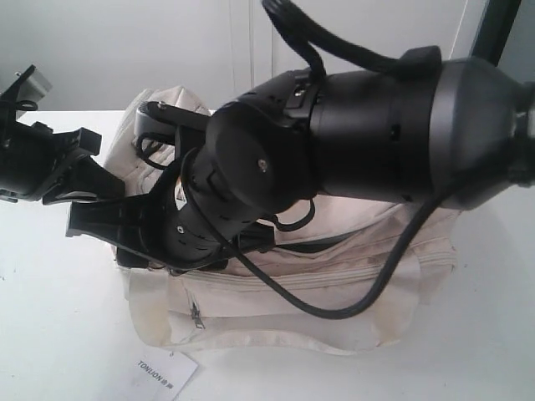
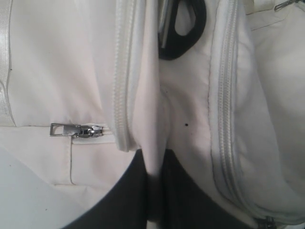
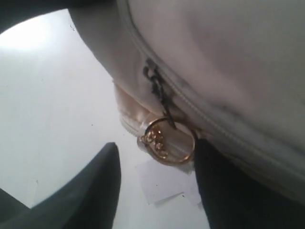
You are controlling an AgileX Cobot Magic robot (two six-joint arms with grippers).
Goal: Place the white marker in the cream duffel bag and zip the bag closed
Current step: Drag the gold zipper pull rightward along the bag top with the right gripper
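The cream duffel bag (image 1: 334, 276) lies on the white table, and my right arm (image 1: 351, 117) reaches across it and hides most of its top. My left gripper (image 2: 152, 157) is shut on a fold of the bag's cream fabric between two zip tracks, near a silver zip pull (image 2: 76, 130). My right gripper (image 3: 157, 150) is open at the bag's end, its dark fingers (image 3: 95, 191) on either side of a gold ring (image 3: 167, 140) below a dark zip pull (image 3: 156, 86). The white marker is not in view.
A white paper hang tag (image 1: 163, 374) lies on the table in front of the bag and shows below the gold ring as white paper (image 3: 162, 180). A black ring (image 2: 186, 28) sits by the zip opening. The front pocket's zip pull (image 1: 196, 316) hangs at the lower left.
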